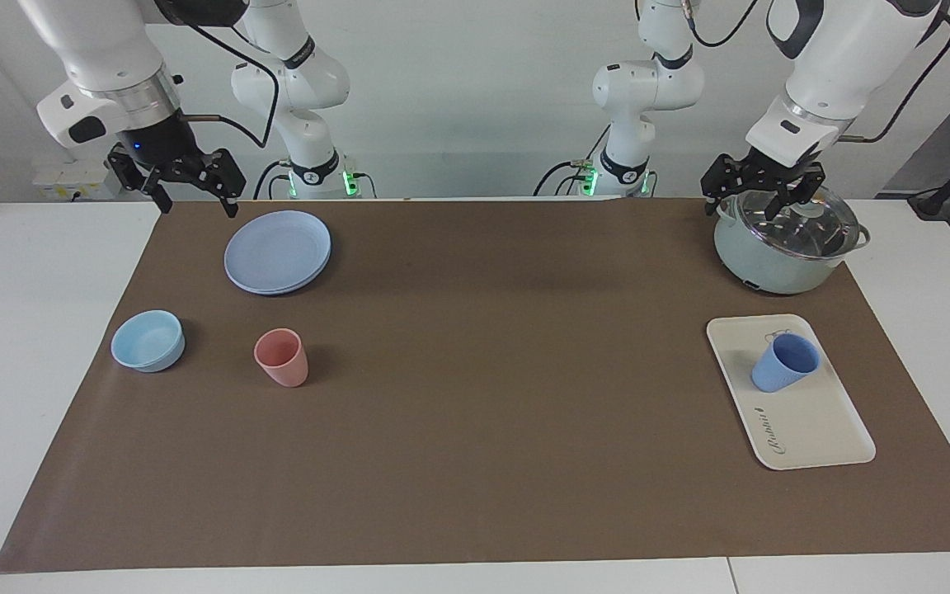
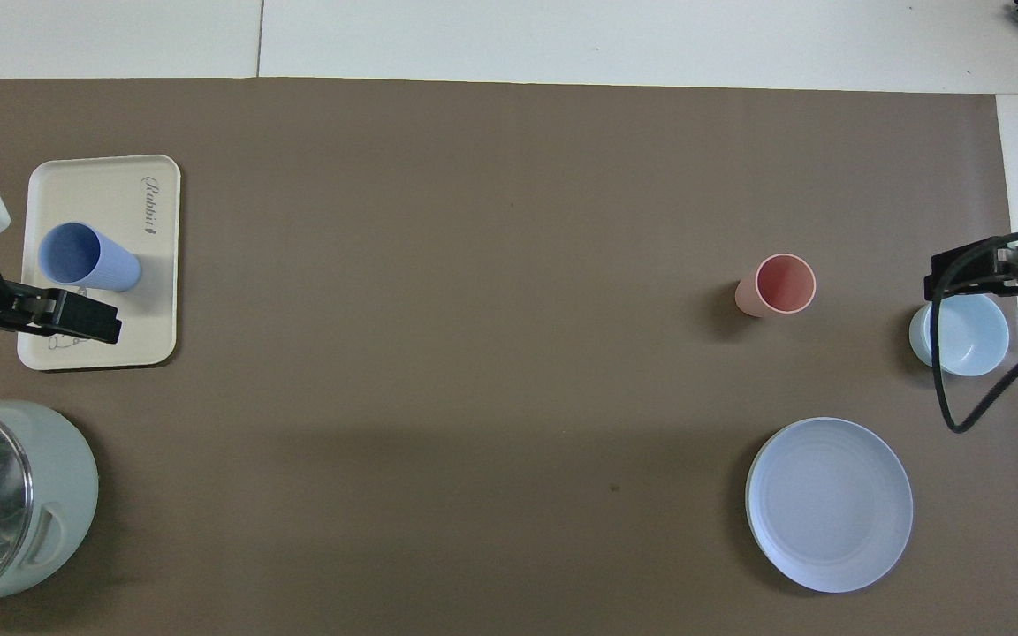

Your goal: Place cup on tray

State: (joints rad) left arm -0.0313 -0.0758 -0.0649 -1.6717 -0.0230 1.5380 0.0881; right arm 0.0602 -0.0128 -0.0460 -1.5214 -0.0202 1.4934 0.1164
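Observation:
The periwinkle-blue cup (image 1: 784,363) stands upright on the cream-white tray (image 1: 817,429) at the left arm's end of the table. It also shows in the overhead view (image 2: 85,256) on the tray (image 2: 102,190), nothing touching it. My left gripper (image 1: 764,198) is open and empty, raised high by the tray and clear of the cup; from overhead it (image 2: 76,316) covers the tray's nearer edge. My right gripper (image 1: 190,186) is open and empty, held up at the right arm's end of the table near the light-blue bowl.
A pale green pot with a glass lid (image 1: 780,247) stands nearer to the robots than the tray. At the right arm's end are a round blue plate (image 1: 277,252), a pink cup (image 1: 281,356) and a light-blue bowl (image 1: 148,340).

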